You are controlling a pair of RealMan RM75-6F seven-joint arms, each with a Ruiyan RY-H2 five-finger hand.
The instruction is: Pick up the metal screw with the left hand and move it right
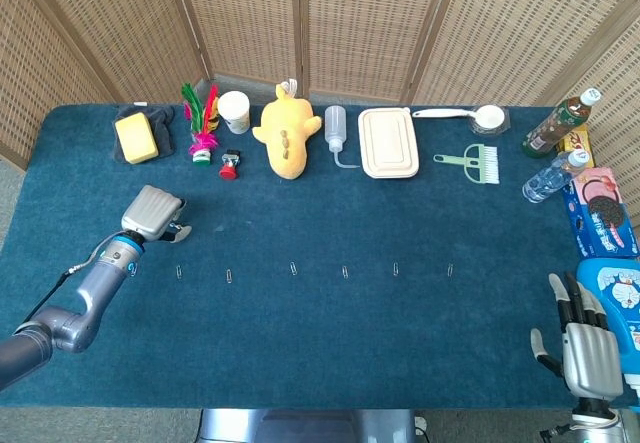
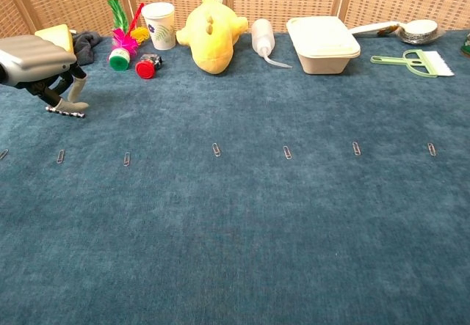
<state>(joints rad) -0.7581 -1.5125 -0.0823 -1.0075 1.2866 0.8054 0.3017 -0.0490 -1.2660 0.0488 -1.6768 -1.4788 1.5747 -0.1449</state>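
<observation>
The metal screw (image 2: 63, 111) is a short beaded silver rod lying flat on the blue cloth at the far left of the chest view. My left hand (image 2: 38, 55) hovers right over it, palm down, fingers pointing down around it. One pale fingertip (image 2: 76, 105) touches the screw's right end, and dark fingers stand just behind its left end. The screw still rests on the cloth. In the head view the left hand (image 1: 154, 212) hides the screw. My right hand (image 1: 586, 346) stays at the bottom right corner, fingers straight and apart, holding nothing.
A row of paper clips (image 2: 216, 150) runs across the cloth in front of the screw. Along the back stand a yellow sponge (image 1: 135, 137), shuttlecock (image 2: 120, 46), paper cup (image 2: 158, 25), yellow plush (image 2: 211, 30), squeeze bottle (image 2: 263, 37) and lunch box (image 2: 322, 43). Bottles and snack boxes (image 1: 598, 208) line the right edge.
</observation>
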